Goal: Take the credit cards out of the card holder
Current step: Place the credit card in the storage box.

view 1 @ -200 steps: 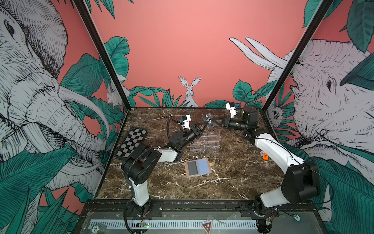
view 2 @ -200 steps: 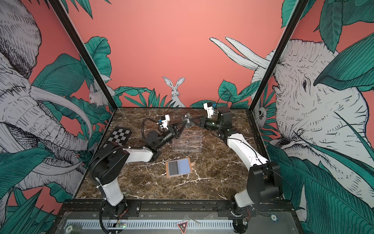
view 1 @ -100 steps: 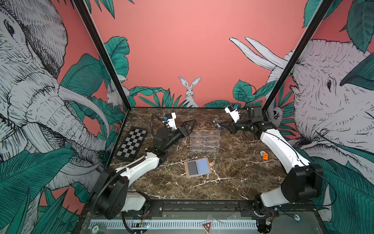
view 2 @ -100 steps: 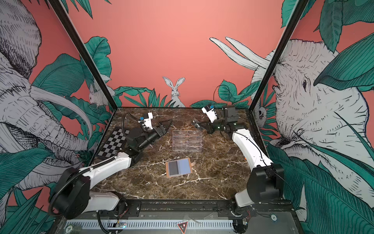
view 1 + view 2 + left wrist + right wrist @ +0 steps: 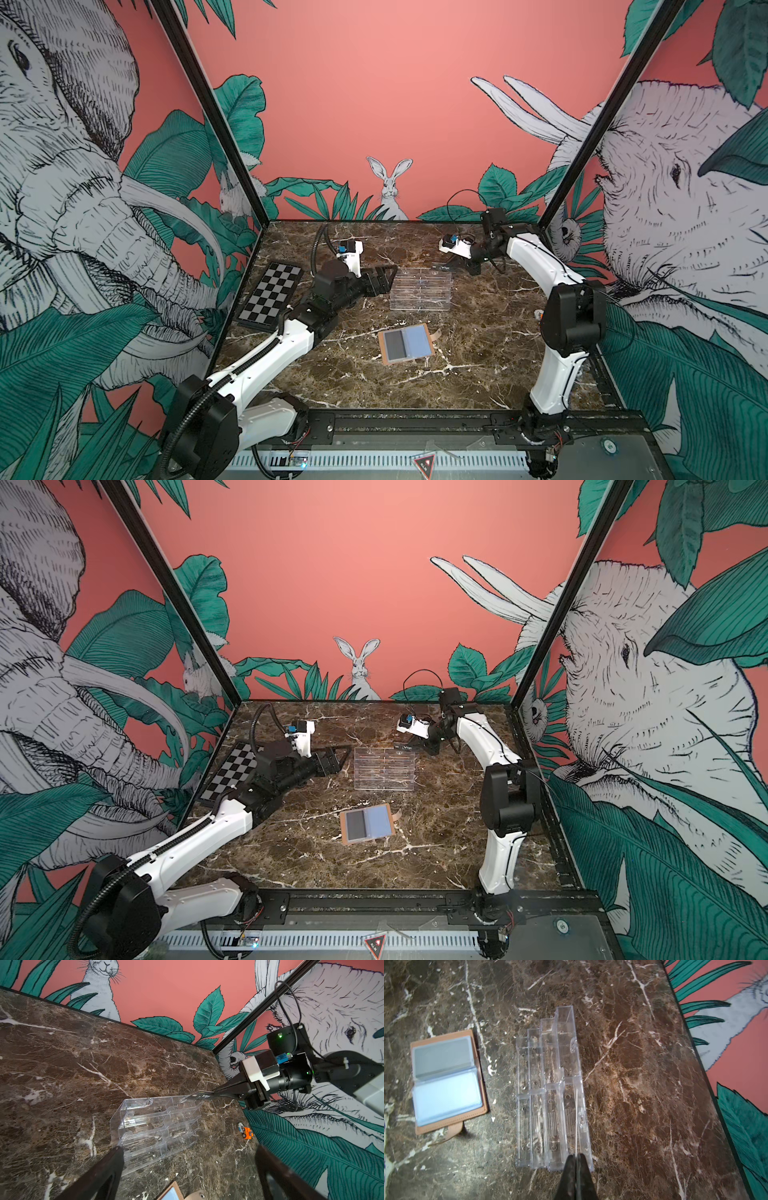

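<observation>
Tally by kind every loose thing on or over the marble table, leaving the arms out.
Black plastic "Vip" card in plain sight: 1
Tan leather-look folding card holder: 1
Clear acrylic tiered stand: 1
Black-and-white chequered board: 1
Small orange toy vehicle: 1
Total: 5

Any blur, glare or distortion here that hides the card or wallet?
Both top views: sharp, evenly lit, frame posts splay from the wide lens. Left wrist view: left gripper soft, card and clear stand crisp. Right wrist view: right gripper blurred, card a thin edge-on line, wallet sleeves pale with sheen.
</observation>
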Controlling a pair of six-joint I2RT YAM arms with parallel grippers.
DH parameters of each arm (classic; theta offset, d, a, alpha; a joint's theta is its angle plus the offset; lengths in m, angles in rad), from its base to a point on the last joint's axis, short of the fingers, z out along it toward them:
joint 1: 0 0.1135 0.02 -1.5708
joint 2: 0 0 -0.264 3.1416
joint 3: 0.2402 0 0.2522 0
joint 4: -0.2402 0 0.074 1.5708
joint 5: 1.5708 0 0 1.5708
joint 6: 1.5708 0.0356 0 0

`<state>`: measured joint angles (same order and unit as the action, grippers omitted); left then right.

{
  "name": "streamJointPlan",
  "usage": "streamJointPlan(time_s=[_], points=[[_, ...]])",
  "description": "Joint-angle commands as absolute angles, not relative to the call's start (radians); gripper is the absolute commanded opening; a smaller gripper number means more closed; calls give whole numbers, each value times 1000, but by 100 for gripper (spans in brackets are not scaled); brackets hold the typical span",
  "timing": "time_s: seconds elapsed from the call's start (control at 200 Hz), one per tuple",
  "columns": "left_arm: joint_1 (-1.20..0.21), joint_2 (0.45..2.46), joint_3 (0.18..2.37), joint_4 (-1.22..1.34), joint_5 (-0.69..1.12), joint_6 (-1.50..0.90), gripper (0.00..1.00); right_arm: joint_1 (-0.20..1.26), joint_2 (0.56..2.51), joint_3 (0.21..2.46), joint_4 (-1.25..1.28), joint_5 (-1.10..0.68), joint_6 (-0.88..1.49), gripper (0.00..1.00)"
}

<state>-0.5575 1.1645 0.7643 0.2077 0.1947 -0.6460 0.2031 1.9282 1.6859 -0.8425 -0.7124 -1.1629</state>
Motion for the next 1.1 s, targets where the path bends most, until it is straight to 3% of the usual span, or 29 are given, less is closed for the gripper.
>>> streamJointPlan(time_s=[0.0,1.095], points=[[-558,1166,773,181,174,-619,99,205,1943,1728,-947,-749,-1302,0],[-558,1172,735,223,190,-666,99,245,2103,1914,-1023,-771,-1250,0]])
